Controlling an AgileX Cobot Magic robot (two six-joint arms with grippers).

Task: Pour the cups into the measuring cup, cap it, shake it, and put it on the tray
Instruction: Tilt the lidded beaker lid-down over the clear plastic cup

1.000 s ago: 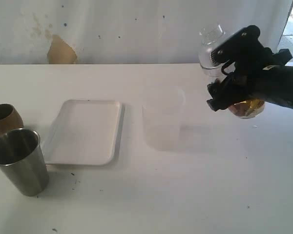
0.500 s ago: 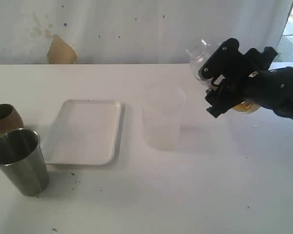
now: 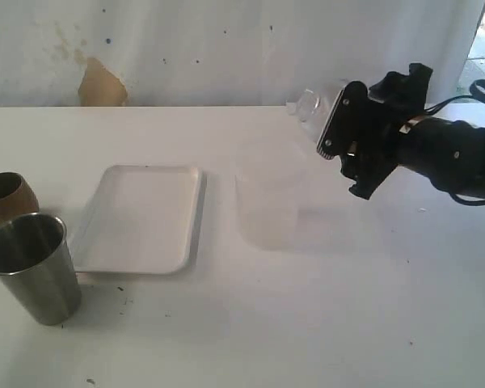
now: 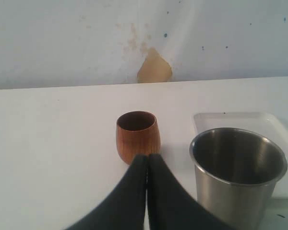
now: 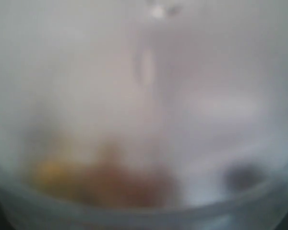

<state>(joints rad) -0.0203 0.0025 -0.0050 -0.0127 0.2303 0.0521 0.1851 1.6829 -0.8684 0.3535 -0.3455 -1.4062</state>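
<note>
At left, the left gripper [image 4: 147, 160], pinched closed and empty, hangs near the squat brown wooden cup [image 3: 6, 198]. At right, the right gripper [image 3: 335, 121] clasps the clear plastic bottle, tipped sideways aloft. Any slip or poor seal could spill its yellow-brown contents [image 5: 101, 179].

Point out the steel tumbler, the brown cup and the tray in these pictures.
steel tumbler [image 3: 34, 271]: exterior view, on its outer side wall.
brown cup [image 4: 138, 140]: left wrist view, on its front wall below the rim.
tray [image 3: 141, 214]: exterior view, on its bare flat floor.
</note>
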